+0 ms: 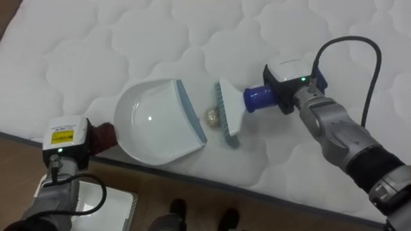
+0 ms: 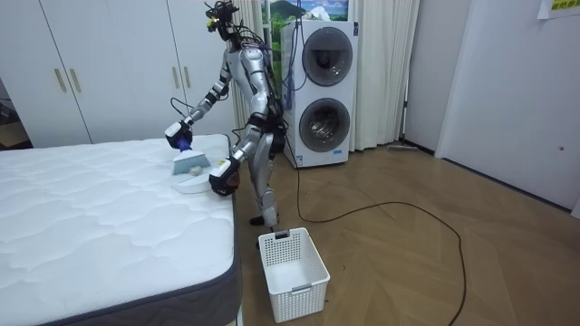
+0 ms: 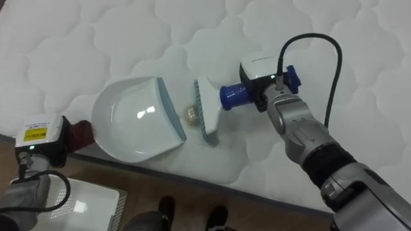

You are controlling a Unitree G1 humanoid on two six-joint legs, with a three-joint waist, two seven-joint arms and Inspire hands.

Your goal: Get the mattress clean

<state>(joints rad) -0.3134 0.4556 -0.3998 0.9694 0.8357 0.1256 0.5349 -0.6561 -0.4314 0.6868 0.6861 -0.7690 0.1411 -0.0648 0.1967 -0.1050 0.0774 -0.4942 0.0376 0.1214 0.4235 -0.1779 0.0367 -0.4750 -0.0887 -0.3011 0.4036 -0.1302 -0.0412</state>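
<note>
1. Station: the robot stands at the corner of the bed (image 1: 128,38). A white basket (image 2: 292,270) sits on the floor near its feet.
2. Task's thing: a small crumpled scrap (image 1: 212,116) lies on the quilted top, between the lip of the dustpan (image 1: 154,122) and the bristles of the brush (image 1: 228,115), just beside both.
3. Right hand (image 1: 288,99): fingers closed round the blue brush handle, with the bristles facing the pan.
4. Left hand (image 1: 67,146): at the dustpan's dark red handle by the bed's edge. Its fingers are hidden beneath the wrist, so I cannot tell whether they grip.
5. Handling, scrap: it appears light and soft, and is likely to roll or skip over the quilting. A short, low stroke seems advisable.
6. Handling, brush: stiff, and best held by its handle.
7. Handling, dustpan: judged to be light, rigid plastic that may slide on the fabric. It should be steadied at the handle with its lip pressed down.
</note>
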